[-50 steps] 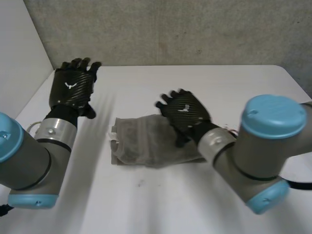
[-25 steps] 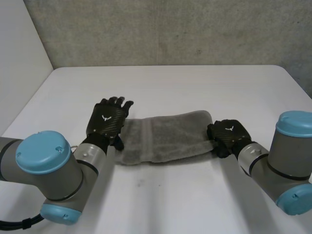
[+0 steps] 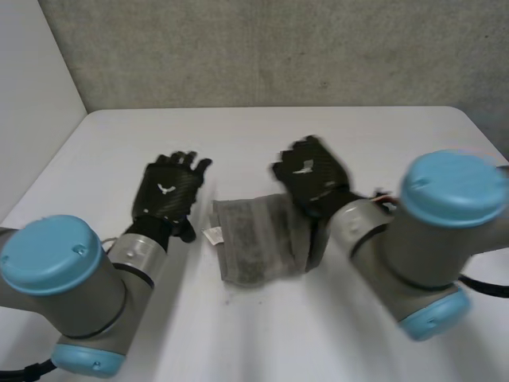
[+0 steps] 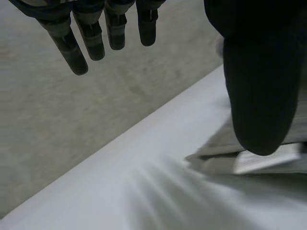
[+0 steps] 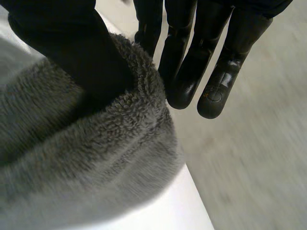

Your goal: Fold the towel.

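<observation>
Swung leftward since the earlier frame, the right hand (image 3: 312, 177) pinches the fluffy grey towel (image 3: 254, 251) between thumb and fingers. It lies doubled mid-table (image 3: 238, 135), beside the spread left hand (image 3: 165, 197).

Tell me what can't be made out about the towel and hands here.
Head view: the right hand and its arm cover the right end of the towel.
Left wrist view: the left hand blocks most of the towel with its thumb.
Head view: the towel's white label is too small to read.
Right wrist view: the towel runs off the edge.
</observation>
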`<state>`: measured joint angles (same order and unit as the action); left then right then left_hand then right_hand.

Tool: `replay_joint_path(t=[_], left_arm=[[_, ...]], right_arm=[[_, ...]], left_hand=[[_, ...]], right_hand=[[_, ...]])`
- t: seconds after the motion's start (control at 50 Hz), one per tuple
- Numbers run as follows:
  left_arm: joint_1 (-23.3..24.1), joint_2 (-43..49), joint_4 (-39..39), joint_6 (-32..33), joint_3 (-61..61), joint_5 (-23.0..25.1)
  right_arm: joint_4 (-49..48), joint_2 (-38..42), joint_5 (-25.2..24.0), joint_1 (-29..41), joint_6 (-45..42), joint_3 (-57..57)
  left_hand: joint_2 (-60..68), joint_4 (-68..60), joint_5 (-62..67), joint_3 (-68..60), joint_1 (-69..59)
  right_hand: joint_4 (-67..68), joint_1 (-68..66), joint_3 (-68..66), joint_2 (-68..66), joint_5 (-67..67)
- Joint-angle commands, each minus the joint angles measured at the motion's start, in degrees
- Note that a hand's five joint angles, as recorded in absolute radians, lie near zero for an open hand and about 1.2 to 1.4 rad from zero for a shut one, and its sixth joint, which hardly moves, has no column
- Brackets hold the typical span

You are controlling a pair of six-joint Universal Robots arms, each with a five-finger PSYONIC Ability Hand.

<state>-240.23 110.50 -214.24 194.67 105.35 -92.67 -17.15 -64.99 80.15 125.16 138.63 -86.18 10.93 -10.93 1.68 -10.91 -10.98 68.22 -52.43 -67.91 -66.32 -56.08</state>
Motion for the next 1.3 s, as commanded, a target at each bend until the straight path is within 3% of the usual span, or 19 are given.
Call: replay_joint_path(t=[0.02,0.12,0.18,0.22,0.24,0.26,0.28,0.3,0.32,0.34,0.38,0.5,0.56,0.6,0.82,0.96,1.06,1.26,1.3], left_arm=[[-3.75,-2.13,2.77,-3.15,0.56,-5.86],[-4.90,-2.13,2.95,-4.65,0.56,-5.77],[-4.46,-2.21,2.95,-4.83,0.12,-5.60],[-4.20,-2.21,2.95,-4.92,-0.32,-5.60],[-3.93,-2.30,2.86,-5.00,-0.67,-5.68],[-3.93,-2.30,2.86,-5.00,-0.67,-5.68],[-3.76,-2.56,2.77,-5.09,-1.37,-5.77],[-3.23,-2.83,2.77,-5.18,-2.25,-5.77],[-3.23,-2.83,2.77,-5.18,-2.26,-5.77],[-2.27,-3.18,2.77,-5.62,-3.39,-5.86],[-1.21,-3.36,2.77,-6.23,-4.54,-5.86],[3.44,-2.57,3.91,-12.19,-9.54,-5.86],[4.77,-2.21,5.15,-14.50,-10.78,-5.77],[6.61,1.02,10.04,-18.96,-13.93,-5.68],[6.97,12.19,17.54,-20.91,-15.36,-6.04],[5.57,12.29,17.45,-20.30,-11.58,-6.04],[5.21,10.00,17.54,-18.54,-11.13,-6.04],[5.47,-0.72,18.68,-13.97,-15.79,-6.04],[5.12,-5.79,23.75,-13.79,-19.37,-6.04]], right_arm=[[0.10,8.04,-8.00,9.67,-2.49,4.09],[0.89,12.79,-9.31,11.86,-5.12,4.35],[1.16,12.08,-5.45,11.78,-5.47,4.79],[1.07,8.42,-0.98,11.69,-2.68,4.88],[1.07,8.39,-0.97,11.69,-2.66,4.88],[1.16,6.13,0.60,11.51,0.38,4.79],[1.16,6.11,0.62,11.51,0.41,4.79],[1.24,3.93,1.31,10.99,4.76,4.62],[1.24,2.08,1.23,9.94,9.42,4.27],[1.24,2.07,1.23,9.93,9.47,4.26],[1.33,-0.56,1.23,6.78,18.82,3.74],[3.17,-3.47,1.59,0.28,35.10,2.60],[6.06,-2.60,1.32,-2.54,39.42,3.55],[7.47,-1.20,0.89,-3.16,40.74,4.26],[15.21,14.09,-5.36,-5.27,42.60,11.82],[17.06,15.95,-5.10,-5.97,41.64,13.49],[17.42,14.28,-4.30,-6.59,37.68,13.67],[16.10,-1.77,6.67,-7.20,34.95,13.49],[15.23,-4.41,7.64,-7.90,34.95,12.97]], left_hand=[[0.12,-0.12,-0.62,-0.15,-0.07],[0.12,-0.12,-0.62,-0.15,-0.07],[0.12,-0.12,-0.62,-0.15,-0.07],[0.12,-0.12,-0.62,-0.15,-0.07],[0.12,-0.12,-0.62,-0.15,-0.07],[0.12,-0.12,-0.62,-0.15,-0.07],[0.12,-0.12,-0.62,-0.15,-0.07],[0.29,-0.29,-0.46,-0.31,-0.24],[0.29,-0.29,-0.46,-0.31,-0.24],[0.29,-0.29,-0.46,-0.31,-0.24],[0.63,-0.63,-0.12,-0.65,-0.58],[2.31,-2.31,1.56,-2.33,-2.26],[2.31,-2.31,1.56,-2.33,-2.26],[2.31,-2.31,1.56,-2.33,-2.26],[1.81,-1.81,1.06,-1.83,-1.76],[1.64,-1.64,0.89,-1.66,-1.59],[1.64,-1.64,0.89,-1.66,-1.59],[1.13,-1.13,0.38,-1.16,-1.08],[0.30,-0.30,-0.45,-0.32,-0.25]], right_hand=[[11.78,-27.57,-12.09,-13.68,-13.92],[11.78,-27.57,-12.09,-13.68,-13.92],[6.80,-22.58,-7.10,-8.70,-8.93],[-26.17,10.38,25.86,24.27,24.03],[-26.34,10.56,26.03,24.44,24.20],[-43.49,27.71,43.19,41.60,41.36],[-43.67,27.88,43.36,41.77,41.53],[-56.66,40.87,56.35,54.76,54.52],[-58.22,42.43,57.91,56.32,56.08],[-58.22,42.43,57.91,56.32,56.08],[-58.22,42.43,57.91,56.32,56.08],[-58.22,42.43,57.91,56.32,56.08],[-58.22,42.43,57.91,56.32,56.08],[-58.22,42.43,57.91,56.32,56.08],[-58.22,42.43,57.91,56.32,56.08],[-58.22,42.43,57.91,56.32,56.08],[-58.22,42.43,57.91,56.32,56.08],[-58.22,42.43,57.91,56.32,56.08],[-58.22,42.43,57.91,56.32,56.08]])
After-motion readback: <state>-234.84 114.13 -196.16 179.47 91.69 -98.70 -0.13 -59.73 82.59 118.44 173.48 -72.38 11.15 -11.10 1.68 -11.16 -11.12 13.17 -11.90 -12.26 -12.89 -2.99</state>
